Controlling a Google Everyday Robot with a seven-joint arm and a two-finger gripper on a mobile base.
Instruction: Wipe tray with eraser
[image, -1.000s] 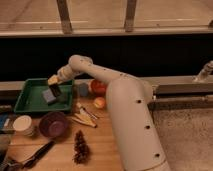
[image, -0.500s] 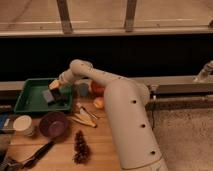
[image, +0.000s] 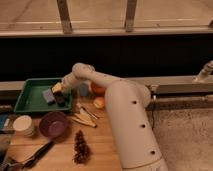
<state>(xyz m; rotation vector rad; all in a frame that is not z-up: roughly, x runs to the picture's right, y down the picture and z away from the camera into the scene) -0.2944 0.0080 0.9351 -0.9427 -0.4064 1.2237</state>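
Observation:
The green tray (image: 31, 102) lies at the left on the wooden table. My gripper (image: 58, 93) hangs low over the tray's right part, at the end of the white arm reaching in from the right. The small near-black shape at the gripper's lower end is its own fingers. I cannot tell whether the gripper holds anything. A lighter grey-blue block (image: 48, 95) lies just left of it in the tray.
A purple bowl (image: 53, 124) and a white cup (image: 23, 125) stand in front of the tray. A brown pine cone (image: 80, 145), wooden utensils (image: 83, 119), an apple (image: 99, 103), an orange fruit (image: 97, 90) and a dark tool (image: 35, 154) lie on the table.
The arm has lowered and the gripper has come down toward the tray floor, slightly nearer the front. The grey-blue block has stayed about where it was.

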